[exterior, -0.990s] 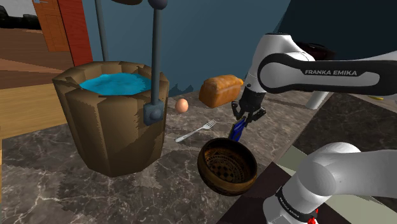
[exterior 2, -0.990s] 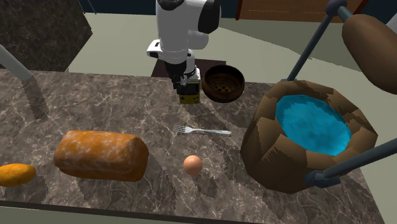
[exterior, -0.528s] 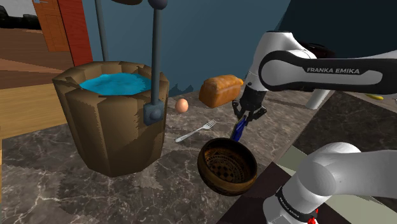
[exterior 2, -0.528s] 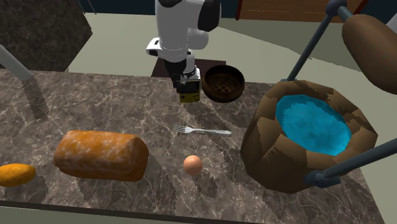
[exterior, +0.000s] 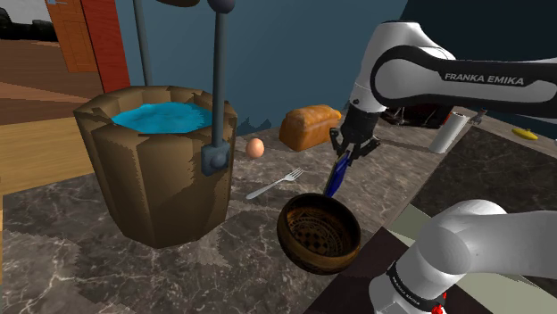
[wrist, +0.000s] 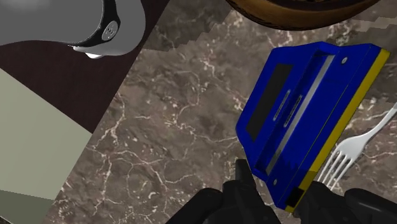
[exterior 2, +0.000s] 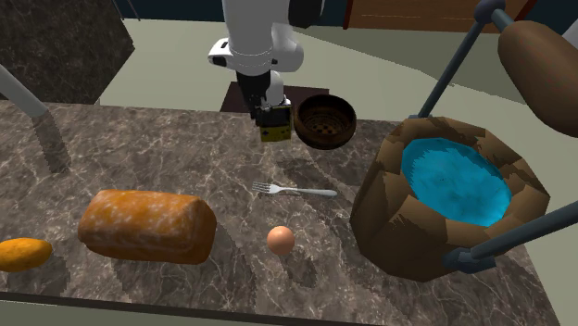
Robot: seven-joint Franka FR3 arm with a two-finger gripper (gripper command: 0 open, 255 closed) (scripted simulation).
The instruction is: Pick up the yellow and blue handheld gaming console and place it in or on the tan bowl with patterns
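The bench (exterior 2: 176,167) is dark brown marble with pale veins. Behind it, in the shoulder view, stand a blue wall (exterior: 286,53) and an orange-red panel (exterior: 85,36). In the second exterior view, a pale greyish floor (exterior 2: 176,69) lies beyond the bench.

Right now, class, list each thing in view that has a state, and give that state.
Console: clasped in the jaws, hanging below them.
Jaws: shut on the console.
Bowl: upright, empty.
Wooden tub: filled with blue water.
Fork: lying flat, untouched.
Egg: whole, uncracked.
Loaf: whole, uncut.
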